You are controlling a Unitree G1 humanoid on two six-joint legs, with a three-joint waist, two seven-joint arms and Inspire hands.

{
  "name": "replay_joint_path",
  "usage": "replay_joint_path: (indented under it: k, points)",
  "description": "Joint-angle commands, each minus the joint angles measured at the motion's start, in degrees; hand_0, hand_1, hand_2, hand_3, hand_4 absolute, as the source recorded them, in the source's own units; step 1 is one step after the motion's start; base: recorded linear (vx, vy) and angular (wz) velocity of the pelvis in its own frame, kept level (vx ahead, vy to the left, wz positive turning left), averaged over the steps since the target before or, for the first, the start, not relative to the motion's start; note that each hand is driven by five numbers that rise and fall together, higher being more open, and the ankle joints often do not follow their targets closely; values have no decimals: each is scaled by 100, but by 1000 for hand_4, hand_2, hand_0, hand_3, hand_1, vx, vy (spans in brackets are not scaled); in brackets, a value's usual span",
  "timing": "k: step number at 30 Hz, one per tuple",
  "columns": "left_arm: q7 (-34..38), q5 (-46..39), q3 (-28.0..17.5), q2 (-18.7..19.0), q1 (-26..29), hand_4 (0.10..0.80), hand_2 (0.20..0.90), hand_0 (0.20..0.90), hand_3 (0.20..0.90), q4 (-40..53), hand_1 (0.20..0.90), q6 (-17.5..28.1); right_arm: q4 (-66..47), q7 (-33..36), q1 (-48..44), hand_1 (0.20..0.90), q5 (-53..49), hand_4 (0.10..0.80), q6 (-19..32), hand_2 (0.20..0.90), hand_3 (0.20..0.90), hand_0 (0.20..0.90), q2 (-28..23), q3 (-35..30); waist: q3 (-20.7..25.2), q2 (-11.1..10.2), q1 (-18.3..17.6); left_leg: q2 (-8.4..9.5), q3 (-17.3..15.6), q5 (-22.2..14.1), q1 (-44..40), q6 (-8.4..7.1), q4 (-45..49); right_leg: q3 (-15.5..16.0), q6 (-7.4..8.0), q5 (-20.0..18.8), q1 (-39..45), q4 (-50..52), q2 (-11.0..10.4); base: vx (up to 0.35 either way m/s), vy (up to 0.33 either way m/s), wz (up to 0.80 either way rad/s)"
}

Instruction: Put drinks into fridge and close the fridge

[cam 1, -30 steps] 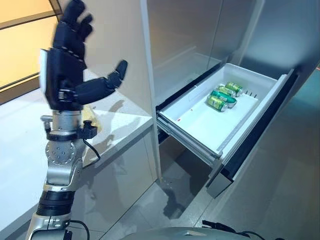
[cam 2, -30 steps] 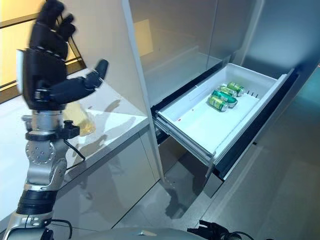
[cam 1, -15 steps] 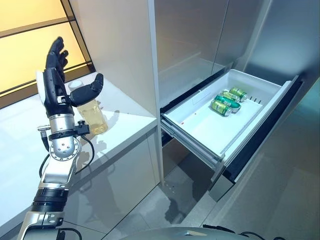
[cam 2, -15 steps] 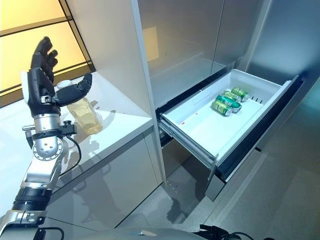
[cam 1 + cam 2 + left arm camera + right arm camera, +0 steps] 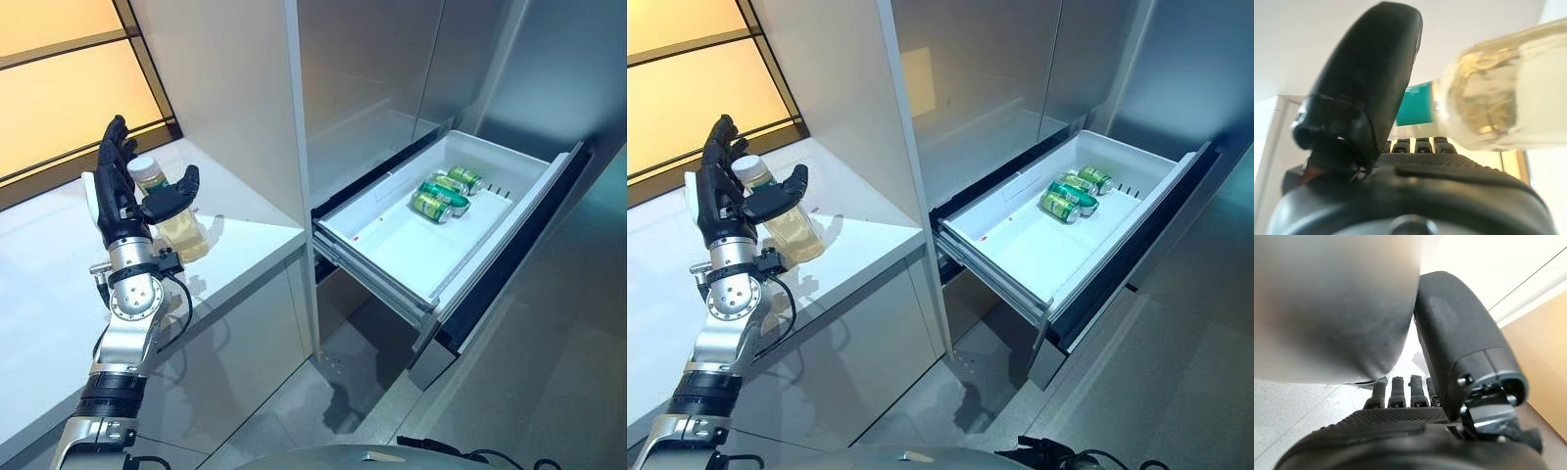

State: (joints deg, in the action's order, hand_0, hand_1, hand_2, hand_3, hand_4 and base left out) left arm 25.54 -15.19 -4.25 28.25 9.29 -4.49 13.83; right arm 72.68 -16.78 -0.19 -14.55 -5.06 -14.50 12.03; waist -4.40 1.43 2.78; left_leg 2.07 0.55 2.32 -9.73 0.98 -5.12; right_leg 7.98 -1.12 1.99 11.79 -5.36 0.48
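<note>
A clear bottle of yellow drink (image 5: pixel 182 231) with a white cap and a teal label stands on the white counter (image 5: pixel 49 294) at the left. My left hand (image 5: pixel 119 200) is open and upright at the bottle, fingers straight behind it and thumb out in front. In the left wrist view the bottle (image 5: pixel 1498 107) lies just past the thumb (image 5: pixel 1366 83). Green cans (image 5: pixel 442 193) lie at the far end of the open white fridge drawer (image 5: pixel 392 276). My right hand (image 5: pixel 1400 431) is open and holds nothing.
A white cabinet wall (image 5: pixel 235 98) rises between the counter and the fridge. The fridge's shiny doors are closed above the drawer. The drawer's dark front (image 5: pixel 509 264) juts out over the grey floor (image 5: pixel 549 392).
My left hand has come down from a raised position and moved in to the bottle, which now stands between its thumb and fingers. The camera view has barely shifted.
</note>
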Motion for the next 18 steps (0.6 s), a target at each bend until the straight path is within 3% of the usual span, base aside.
replay_joint_path:
  k: [1, 18]
  points:
    - [113, 7, -143, 199, 548, 800, 900, 900, 900, -29, 900, 333, 62, -143, 100, 900, 120, 800, -102, 900, 900, 900, 91, 122, 51, 36, -48, -61, -193, -476, 58, -120, 12, 164, 339, 155, -149, 72, -40, 0, 0, 0]
    - [125, -59, 0, 111, 571, 800, 900, 900, 900, -460, 900, 144, 11, -150, 135, 900, 103, 800, -140, 900, 900, 900, 88, 55, 29, 27, -150, -74, -300, -510, -25, -107, 12, 83, 375, 149, -100, 71, -26, 0, 0, 0]
